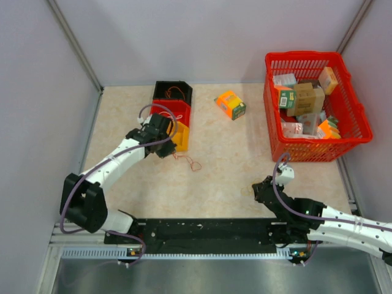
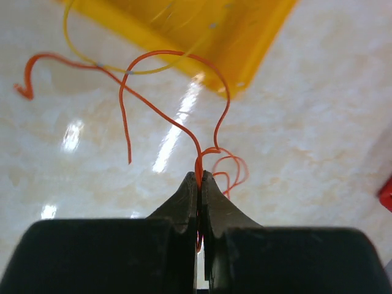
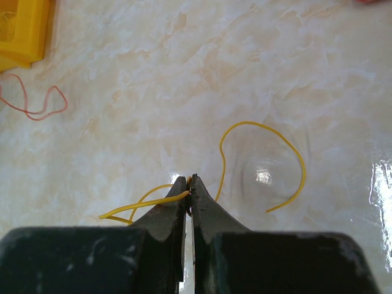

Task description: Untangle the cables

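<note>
My left gripper (image 2: 199, 176) is shut on an orange cable (image 2: 160, 113), which loops up in front of a yellow bin (image 2: 184, 30). A thin yellow cable (image 2: 92, 61) crosses it near the bin. In the top view the left gripper (image 1: 166, 150) sits beside the yellow bin (image 1: 181, 138), and orange cable (image 1: 188, 162) trails on the table to its right. My right gripper (image 3: 188, 180) is shut on a separate yellow cable (image 3: 288, 147) that arcs over the table. In the top view the right gripper (image 1: 260, 187) is at the near right.
A black bin (image 1: 173, 92) and a red bin (image 1: 171, 109) stand in a row behind the yellow bin. An orange box (image 1: 229, 104) lies at the back centre. A red basket (image 1: 355, 110) of boxes stands at the right. Orange cable (image 3: 43, 110) also shows in the right wrist view.
</note>
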Robot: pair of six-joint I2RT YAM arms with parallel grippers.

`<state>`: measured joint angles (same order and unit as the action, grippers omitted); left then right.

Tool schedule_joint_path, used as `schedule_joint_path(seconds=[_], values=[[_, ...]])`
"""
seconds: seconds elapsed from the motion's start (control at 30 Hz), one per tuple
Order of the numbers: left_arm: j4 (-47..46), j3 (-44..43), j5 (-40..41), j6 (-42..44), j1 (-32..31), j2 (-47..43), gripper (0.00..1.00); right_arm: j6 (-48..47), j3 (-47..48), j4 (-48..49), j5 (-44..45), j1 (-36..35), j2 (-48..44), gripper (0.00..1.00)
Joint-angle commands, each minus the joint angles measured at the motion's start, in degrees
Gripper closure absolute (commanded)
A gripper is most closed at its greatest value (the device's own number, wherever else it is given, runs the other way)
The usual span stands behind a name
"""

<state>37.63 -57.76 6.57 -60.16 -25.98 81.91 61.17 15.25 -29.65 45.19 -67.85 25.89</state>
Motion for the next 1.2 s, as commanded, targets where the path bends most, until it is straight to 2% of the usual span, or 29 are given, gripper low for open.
schedule_joint_path(seconds=[0.0,0.13,0.23,0.4,0.7,0.83,1.03,1.1,1.17], values=[[-2.73,-9.64,3.87,18.12,-0.13,-4.74,1.00,-0.34,0.05,0.82,1.48,-0.61,-0.58,1.00],[-8.80,-16.92,6.52,33.06,1.19,-2.56,1.00,-0.35,0.31,0.82,1.48,-0.61,-0.58,1.00],[-6.43,-26.94,10.74,37.30,3.03,3.06,1.00,-0.52,0.40,0.82,1.22,-0.61,-0.49,1.00],[-13.62,-37.67,16.80,46.88,5.32,12.55,1.00,0.00,0.66,0.82,0.43,-0.52,-0.49,1.00],[-41.13,-45.76,32.35,63.40,5.76,29.52,1.00,0.27,1.72,0.82,-0.01,-0.52,1.88,1.00],[-43.07,-53.76,42.11,65.17,6.02,37.87,1.00,0.36,2.16,0.82,-0.10,-0.52,3.11,1.00],[-39.31,-57.29,36.85,60.43,6.38,44.29,1.00,-1.05,3.39,0.82,-0.10,-0.61,3.73,1.00],[-35.28,-59.83,36.24,57.79,6.64,47.45,1.00,-1.14,3.47,0.82,-0.01,-0.61,3.82,1.00],[-29.57,-65.88,35.10,56.82,6.82,50.61,1.00,-1.14,3.48,0.82,-0.28,-0.52,3.73,1.00]])
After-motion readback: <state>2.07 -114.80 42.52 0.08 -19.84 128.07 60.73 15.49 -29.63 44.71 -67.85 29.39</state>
